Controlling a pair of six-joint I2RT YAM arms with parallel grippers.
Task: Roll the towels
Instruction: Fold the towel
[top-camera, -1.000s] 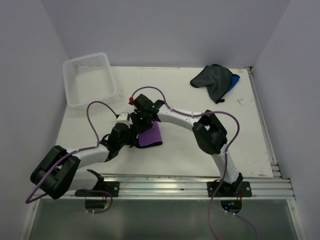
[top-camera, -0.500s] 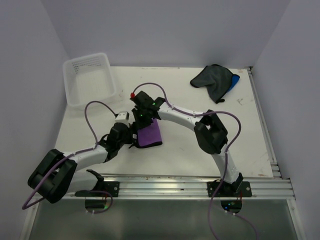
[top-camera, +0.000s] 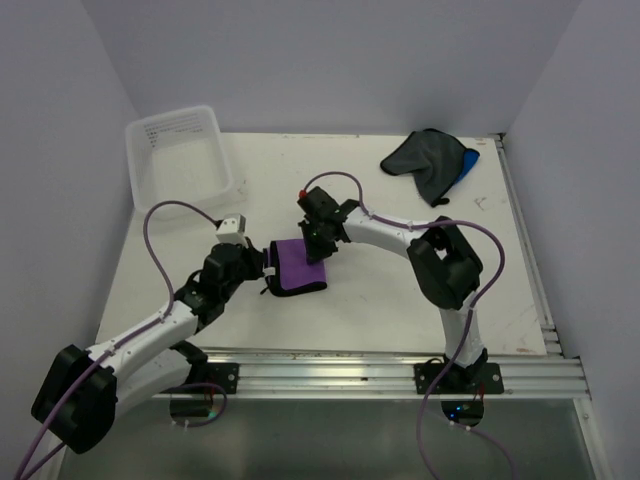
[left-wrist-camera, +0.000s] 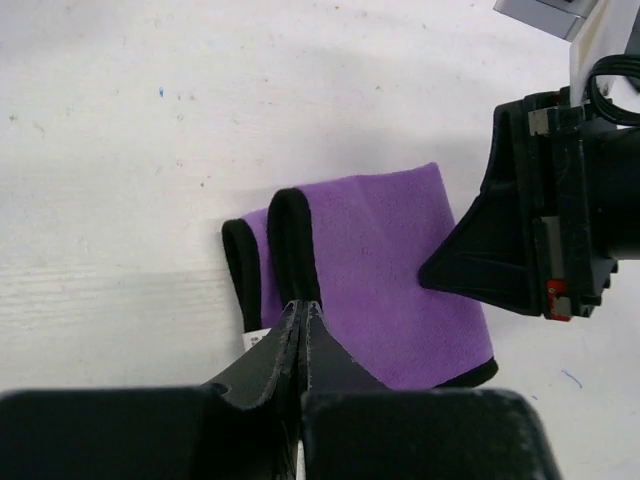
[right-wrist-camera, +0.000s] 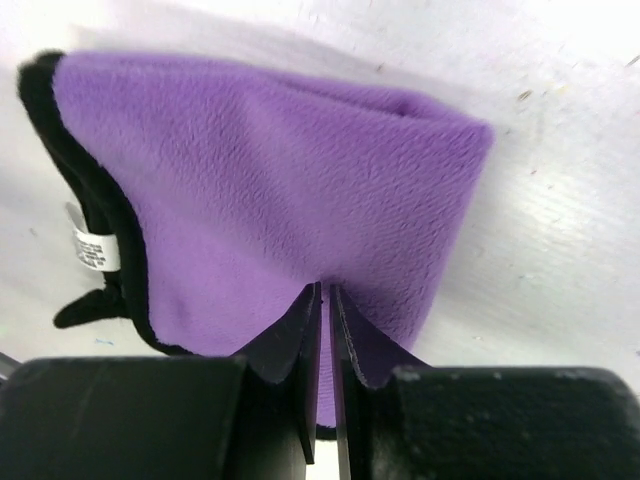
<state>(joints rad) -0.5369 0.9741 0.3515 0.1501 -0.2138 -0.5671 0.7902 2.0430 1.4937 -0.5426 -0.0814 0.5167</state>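
The purple towel (top-camera: 298, 268) lies folded with a black hem, near the table's middle. In the left wrist view, my left gripper (left-wrist-camera: 301, 305) is shut and empty above the purple towel's (left-wrist-camera: 390, 280) left side. My right gripper (right-wrist-camera: 326, 290) is over the right part of the purple towel (right-wrist-camera: 260, 170), with cloth showing between the nearly closed jaws. From above, the left gripper (top-camera: 270, 268) and right gripper (top-camera: 316, 248) flank the cloth. A dark grey towel (top-camera: 420, 160) lies crumpled at the back right over a blue towel (top-camera: 468, 165).
A clear plastic tub (top-camera: 180, 160) stands at the back left corner. A white wall rises behind the table, and a metal rail (top-camera: 380, 365) runs along the near edge. A white care tag (right-wrist-camera: 88, 250) hangs from the purple towel's hem.
My right gripper moved right along the purple towel's far edge and nearly closed. The left gripper rose at the towel's left side, still shut.
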